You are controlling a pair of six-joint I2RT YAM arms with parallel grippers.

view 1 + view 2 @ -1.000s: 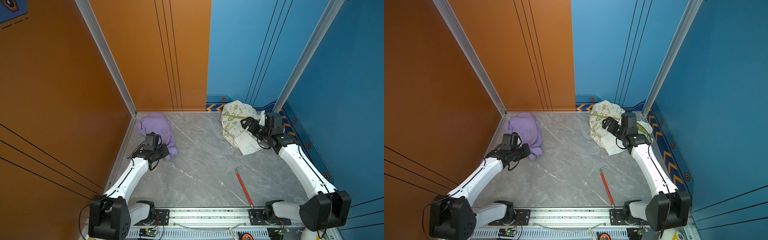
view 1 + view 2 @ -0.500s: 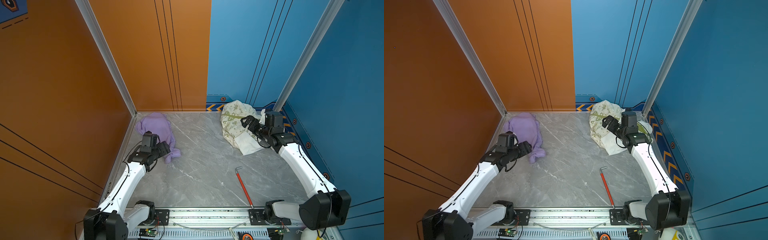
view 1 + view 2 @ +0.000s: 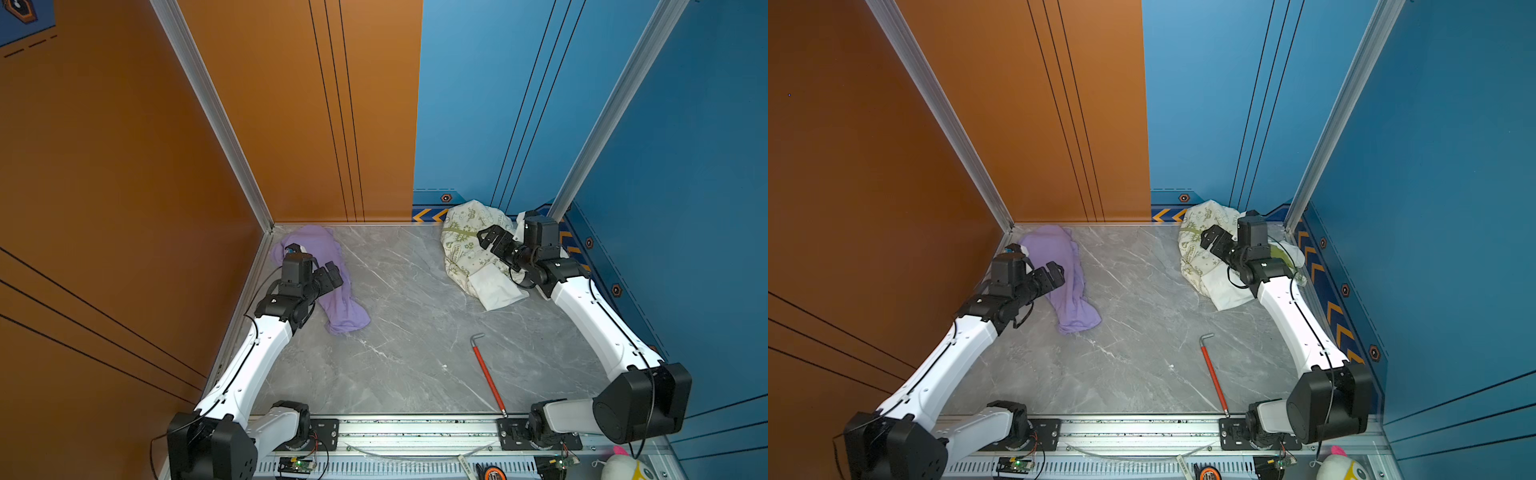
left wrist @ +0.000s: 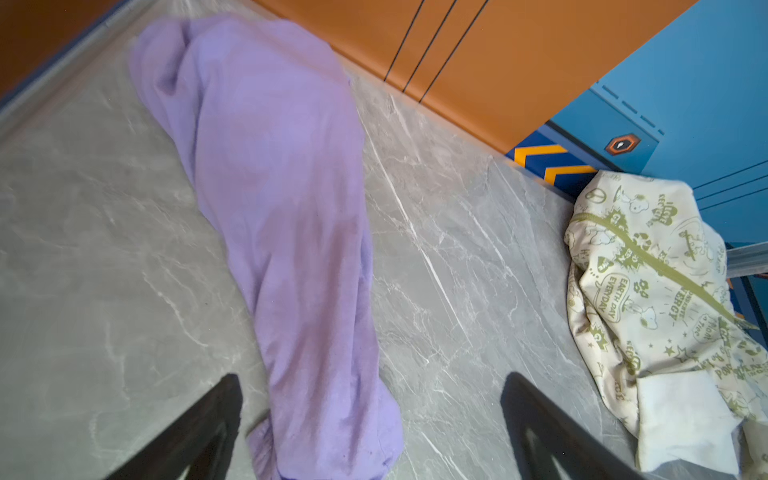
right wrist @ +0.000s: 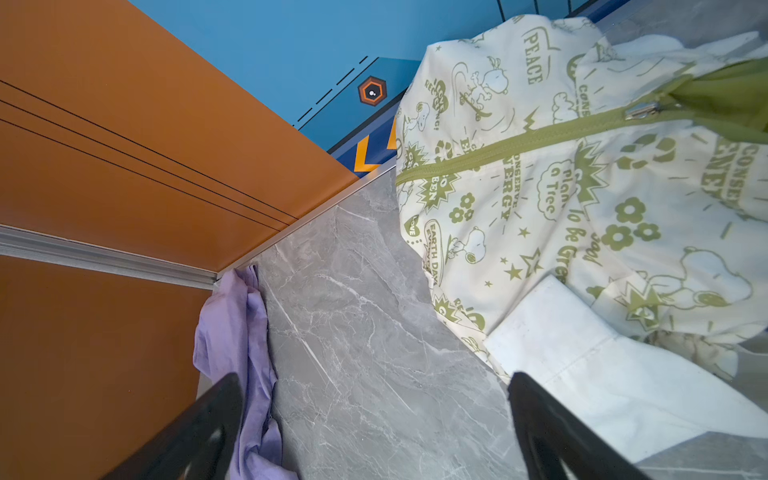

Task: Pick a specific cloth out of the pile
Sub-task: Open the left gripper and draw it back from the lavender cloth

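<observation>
Two hands, both spread wide, hang over a grey, white-veined marble counter (image 3: 415,316) boxed in by an orange wall (image 3: 291,124) and a blue wall (image 3: 478,104), with yellow chevrons (image 3: 432,215) along the blue wall's foot. The left hand (image 3: 333,273) grips nothing. The cloth (image 3: 345,311), a long lavender bundle, lies on the counter beneath that hand and stretches ahead of it to the corner under the orange wall. The right hand (image 3: 489,237), equally wide and empty, hovers above the pile (image 3: 463,253), which lies under and ahead of it against the blue wall, well apart from the cloth. The right wrist view reads the pile's green print: "PEACE", "CONSERVE ENERGY", "Plant a Tree", "EARTH DAY". It also shows an olive zip band (image 5: 519,143) with a metal pull (image 5: 642,110), and a plain white piece (image 5: 602,374) nearest that hand. The left wrist view gives "EARTH DAY EVERYDAY". Only the top views take in a red-handled hex key (image 3: 486,374) lying behind the right hand, near the front rail (image 3: 415,428), and a plush toy (image 3: 623,469) past that rail.
</observation>
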